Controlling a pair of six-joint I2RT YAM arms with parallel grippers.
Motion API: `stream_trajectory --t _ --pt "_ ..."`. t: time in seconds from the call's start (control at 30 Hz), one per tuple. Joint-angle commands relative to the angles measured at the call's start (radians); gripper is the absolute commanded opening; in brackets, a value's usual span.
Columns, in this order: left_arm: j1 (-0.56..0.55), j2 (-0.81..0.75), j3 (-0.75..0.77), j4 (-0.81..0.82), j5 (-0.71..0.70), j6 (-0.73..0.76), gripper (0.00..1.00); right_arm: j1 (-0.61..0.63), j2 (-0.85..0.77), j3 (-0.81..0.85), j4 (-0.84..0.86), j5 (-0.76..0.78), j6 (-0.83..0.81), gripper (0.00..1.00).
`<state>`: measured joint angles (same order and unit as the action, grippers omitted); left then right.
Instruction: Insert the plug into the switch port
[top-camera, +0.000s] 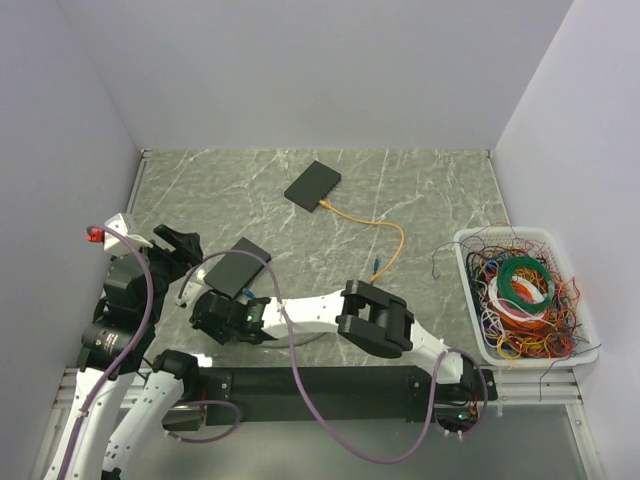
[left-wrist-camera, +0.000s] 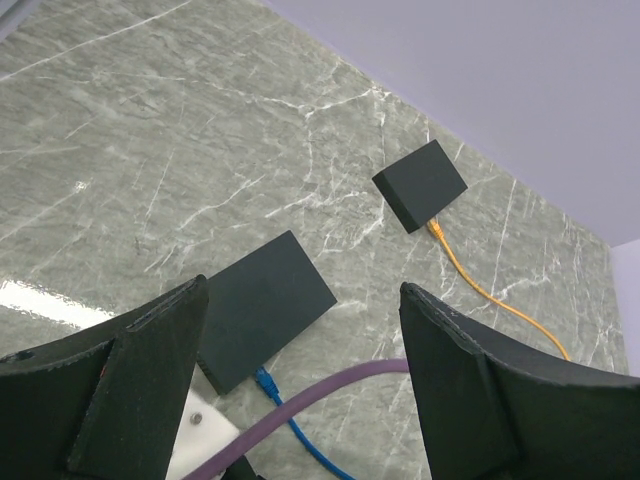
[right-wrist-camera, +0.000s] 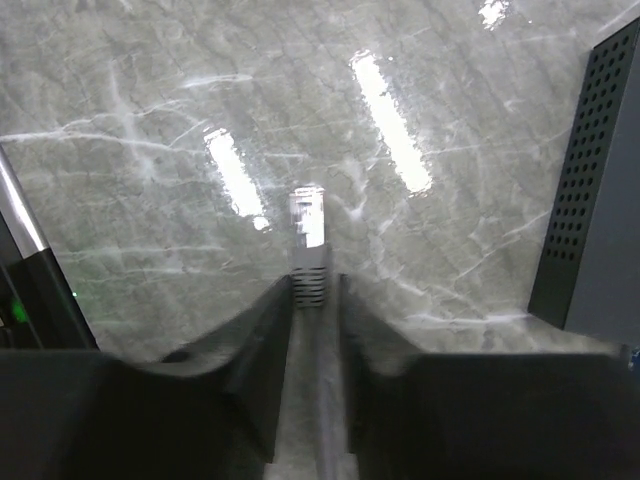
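A near black switch (top-camera: 237, 267) lies at the left with a blue plug (left-wrist-camera: 265, 380) in its near edge. My right gripper (right-wrist-camera: 315, 285) is closing on a grey plug (right-wrist-camera: 308, 225) whose clear tip points out ahead over the marble. The switch's perforated side (right-wrist-camera: 590, 200) stands to the plug's right, apart from it. In the top view the right gripper (top-camera: 212, 318) sits just in front of that switch. My left gripper (left-wrist-camera: 305, 290) is open and empty above the switch (left-wrist-camera: 262, 305); it shows at the left in the top view (top-camera: 178, 250).
A second black switch (top-camera: 312, 186) with an orange cable (top-camera: 385, 235) lies at the far centre. A white bin (top-camera: 590, 330) full of tangled wires stands at the right. A purple arm cable (left-wrist-camera: 330, 390) crosses under the left gripper. Walls close in on three sides.
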<state>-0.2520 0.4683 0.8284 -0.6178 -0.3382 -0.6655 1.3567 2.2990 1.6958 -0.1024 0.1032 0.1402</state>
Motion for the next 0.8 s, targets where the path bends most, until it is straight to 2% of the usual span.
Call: stream_trajectory --t 0.0,0.13,0.17,0.47,0.6,0.77 --pt "0.008 -0.003 -0.005 0.016 0.011 0.023 0.83 0.032 0.039 -0.012 -0.045 0.036 0.010 0.26" --pt "0.010 0.000 -0.005 0.015 0.011 0.024 0.83 0.036 0.034 -0.044 -0.033 0.049 0.018 0.08" --pt "0.010 0.001 -0.005 0.015 0.011 0.024 0.84 0.036 0.027 -0.057 -0.023 0.055 0.021 0.00" --pt "0.011 -0.002 -0.003 0.012 0.007 0.020 0.83 0.030 -0.196 -0.291 0.047 0.156 0.022 0.00" --pt "0.011 -0.011 0.003 0.012 0.008 0.020 0.83 0.021 -0.359 -0.393 0.064 0.187 0.042 0.00" --pt "0.011 -0.036 -0.015 0.061 0.116 0.047 0.83 0.013 -0.559 -0.533 0.076 0.216 0.061 0.00"
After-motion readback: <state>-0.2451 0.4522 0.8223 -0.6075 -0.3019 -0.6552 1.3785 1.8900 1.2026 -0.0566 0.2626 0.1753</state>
